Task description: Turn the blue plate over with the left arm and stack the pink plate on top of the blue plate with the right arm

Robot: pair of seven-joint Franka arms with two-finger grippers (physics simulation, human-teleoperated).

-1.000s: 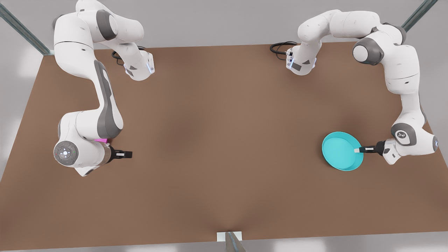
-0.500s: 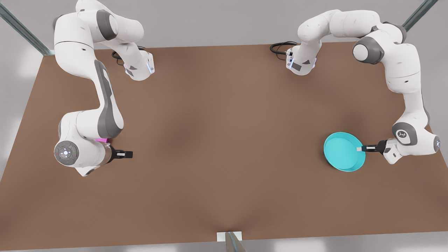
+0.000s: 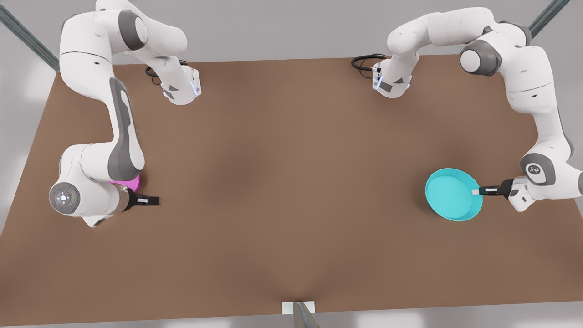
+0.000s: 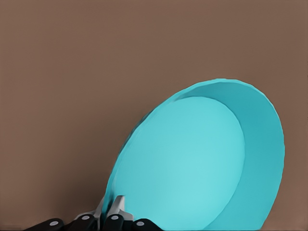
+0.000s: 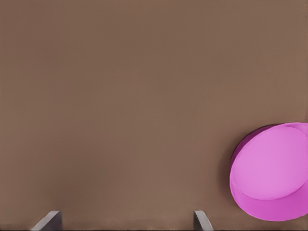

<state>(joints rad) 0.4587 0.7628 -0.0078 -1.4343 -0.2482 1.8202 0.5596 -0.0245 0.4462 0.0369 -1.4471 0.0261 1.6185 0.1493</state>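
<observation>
At the front view's right, the left gripper (image 3: 476, 192) pinches the rim of the blue plate (image 3: 451, 193), holding it tilted. Far left, the right gripper (image 3: 152, 200), fingers spread, hovers beside the pink plate (image 3: 127, 184) on the table (image 3: 282, 182).

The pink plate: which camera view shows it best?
The right wrist view shows the pink plate best: nearly whole on the table, cut only by the picture's edge. In the front view just a sliver peeks from under the right arm. The left wrist view faces the blue plate instead.
</observation>
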